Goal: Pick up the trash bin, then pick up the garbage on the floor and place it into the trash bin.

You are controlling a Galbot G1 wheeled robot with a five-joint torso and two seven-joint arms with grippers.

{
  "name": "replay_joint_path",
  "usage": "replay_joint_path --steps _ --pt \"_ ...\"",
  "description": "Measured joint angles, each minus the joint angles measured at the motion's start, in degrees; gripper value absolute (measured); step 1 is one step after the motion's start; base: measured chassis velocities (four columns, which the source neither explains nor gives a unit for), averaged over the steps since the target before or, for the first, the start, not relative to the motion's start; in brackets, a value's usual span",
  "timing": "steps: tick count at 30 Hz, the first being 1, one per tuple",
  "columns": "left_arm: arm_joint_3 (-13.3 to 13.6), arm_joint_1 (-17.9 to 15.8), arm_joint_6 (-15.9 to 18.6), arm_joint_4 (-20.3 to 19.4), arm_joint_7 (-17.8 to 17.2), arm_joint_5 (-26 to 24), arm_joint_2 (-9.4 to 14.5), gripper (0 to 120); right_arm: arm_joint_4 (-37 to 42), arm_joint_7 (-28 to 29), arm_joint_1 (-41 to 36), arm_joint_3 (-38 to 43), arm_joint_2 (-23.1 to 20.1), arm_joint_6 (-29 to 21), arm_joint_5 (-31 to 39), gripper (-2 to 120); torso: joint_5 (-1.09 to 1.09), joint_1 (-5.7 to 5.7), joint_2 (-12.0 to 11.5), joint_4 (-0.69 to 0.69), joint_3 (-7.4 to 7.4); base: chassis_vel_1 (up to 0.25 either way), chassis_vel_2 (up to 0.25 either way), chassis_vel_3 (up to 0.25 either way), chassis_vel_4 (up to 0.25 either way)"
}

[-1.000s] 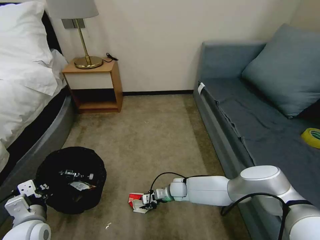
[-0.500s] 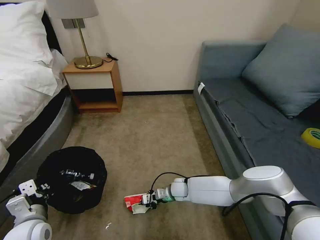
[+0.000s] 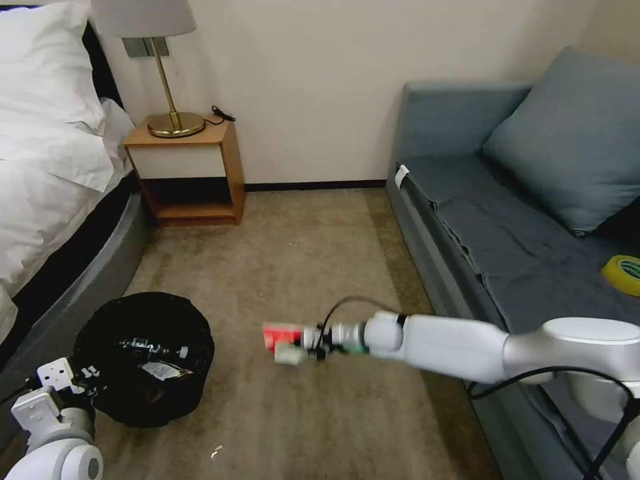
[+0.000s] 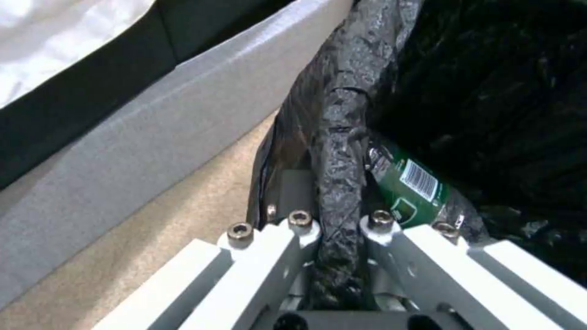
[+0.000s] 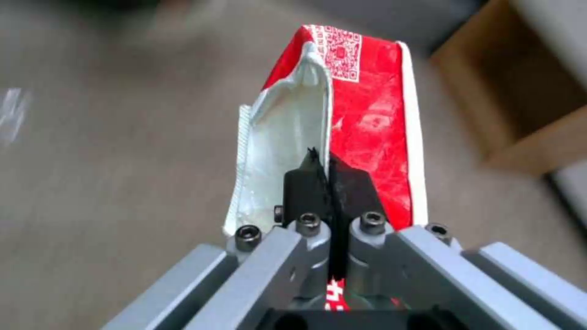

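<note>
The trash bin [image 3: 143,357], round and lined with a crinkled black bag, stands at the lower left by the bed frame. My left gripper [image 3: 80,380] is shut on its bagged rim [image 4: 339,151]. Inside lies a green bottle [image 4: 407,181] and other litter [image 3: 163,370]. My right gripper [image 3: 303,341] hangs above the carpet, to the right of the bin, shut on a red-and-white packet [image 3: 281,337]. In the right wrist view the black fingertips [image 5: 306,181] pinch the packet [image 5: 367,119] near its torn end.
A bed [image 3: 47,180] runs along the left, a wooden nightstand [image 3: 190,170] with a lamp stands at the back, and a grey sofa [image 3: 507,233] with a yellow tape roll [image 3: 623,273] lines the right. A small white scrap [image 3: 217,451] lies on the carpet.
My right gripper has lifted the red-and-white packet off the carpet and the arm has stretched forward. The left arm and the bin have stayed in place.
</note>
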Motion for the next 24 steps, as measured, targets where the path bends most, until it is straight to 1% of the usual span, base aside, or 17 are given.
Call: replay_joint_path --steps 3,4,6,8,10,12,13,16,17,20,24 --pt "0.23 0.0 0.04 -0.13 -0.01 0.09 -0.11 1 5.41 1.54 2.46 2.46 1.88 -2.36 2.98 0 -0.01 0.0 0.0 0.03 0.0 0.0 0.0 0.0 0.0" --pt "0.23 0.0 0.04 -0.13 -0.01 0.09 -0.11 1 5.41 1.54 2.46 2.46 1.88 -2.36 2.98 0 -0.01 0.0 0.0 0.03 0.0 0.0 0.0 0.0 0.0" --pt "0.39 -0.03 0.14 -0.24 -0.02 0.2 -0.23 1 10.32 3.43 4.03 4.12 4.3 -5.12 6.12 0 -0.01 0.0 0.0 0.03 0.0 0.0 0.0 0.0 0.0" --pt "0.47 -0.06 0.16 -0.25 -0.02 0.25 -0.25 1 11.41 3.91 4.23 4.54 4.81 -5.65 6.78 0 -0.01 0.0 0.0 0.03 0.0 0.0 0.0 0.0 0.0" --pt "0.74 -0.34 0.32 -0.25 -0.02 0.36 -0.35 1 16.14 7.33 4.43 5.19 7.03 -8.5 10.73 0 -0.02 0.0 0.0 0.02 0.0 0.0 0.0 0.0 0.0" --pt "0.94 -0.51 0.62 -0.43 -0.03 0.4 -0.41 1 18.94 10.64 4.03 4.19 8.93 -10.25 13.4 0 -0.02 0.0 0.0 0.02 -0.01 0.0 0.0 0.0 0.0" --pt "0.94 -0.51 0.62 -0.43 -0.03 0.4 -0.41 1 18.94 10.64 4.03 4.19 8.93 -10.25 13.4 0 -0.02 0.0 0.0 0.02 -0.01 0.0 0.0 0.0 0.0" --pt "1.25 -0.52 0.94 -0.99 -0.12 0.52 -0.54 1 18.61 14.55 2.49 1.53 12.01 -11.64 14.3 0 -0.02 0.0 0.01 0.02 0.0 0.0 0.0 0.0 0.0" --pt "1.25 -0.52 0.94 -0.99 -0.12 0.52 -0.54 1 18.61 14.55 2.49 1.53 12.01 -11.64 14.3 0 -0.02 0.0 0.01 0.02 0.0 0.0 0.0 0.0 0.0" --pt "1.41 -0.39 1.09 -1.7 -0.12 0.57 -0.77 1 14.89 15.73 1.62 -0.74 14.48 -11.65 13.34 0 -0.02 0.0 0.01 0.02 0.0 0.0 0.0 0.0 0.0" --pt "1.49 -0.21 1.17 -2.29 -0.12 0.61 -1.01 1 12.92 17.33 1.1 -2.38 15.99 -11.94 12.97 0 -0.02 0.0 0.01 0.01 0.0 0.0 0.0 0.0 0.0"
